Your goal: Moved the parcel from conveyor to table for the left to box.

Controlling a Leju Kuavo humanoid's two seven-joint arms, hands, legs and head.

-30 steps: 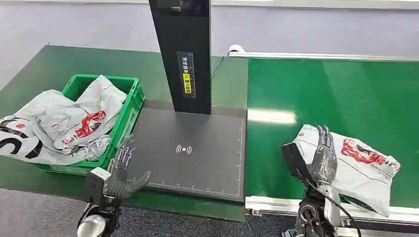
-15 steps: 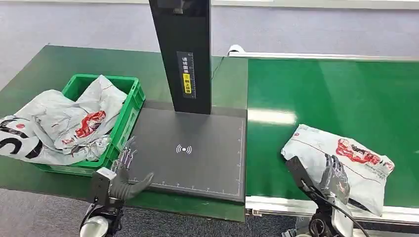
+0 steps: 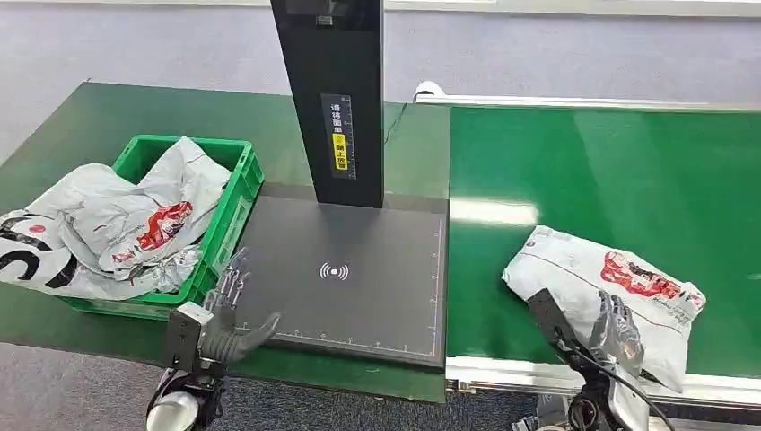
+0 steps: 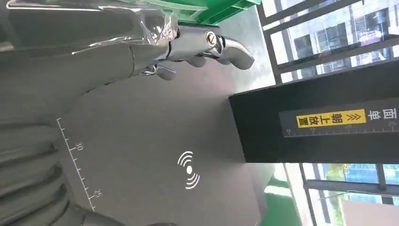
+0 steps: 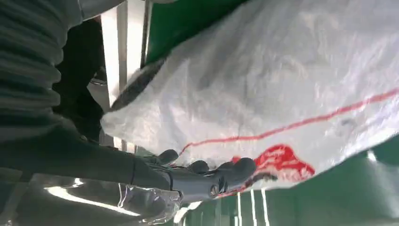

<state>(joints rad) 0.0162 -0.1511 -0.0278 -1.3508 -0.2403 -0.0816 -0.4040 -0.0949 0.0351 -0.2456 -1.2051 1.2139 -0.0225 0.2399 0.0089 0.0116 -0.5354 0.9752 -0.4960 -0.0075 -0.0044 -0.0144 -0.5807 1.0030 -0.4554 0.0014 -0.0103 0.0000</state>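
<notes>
A white plastic parcel (image 3: 601, 283) with red print lies on the green conveyor belt (image 3: 610, 171), near its front edge. My right hand (image 3: 615, 328) is low at that front edge, fingers apart, overlapping the parcel's near side. In the right wrist view the fingers (image 5: 211, 174) stretch along the parcel (image 5: 282, 84) without closing round it. My left hand (image 3: 224, 319) hovers open over the near left corner of the black scanner pad (image 3: 359, 287), holding nothing. The left wrist view shows its fingers (image 4: 211, 44) spread above the pad (image 4: 155, 141).
A green crate (image 3: 238, 193) at the left holds several white parcels (image 3: 117, 224) that spill over its left rim. A black post (image 3: 332, 99) rises from the back of the pad. The metal conveyor rim (image 3: 502, 370) runs along the front.
My right hand has pulled back from on top of the parcel down to the conveyor's front edge. The parcel has drifted a little left. The left hand has barely moved.
</notes>
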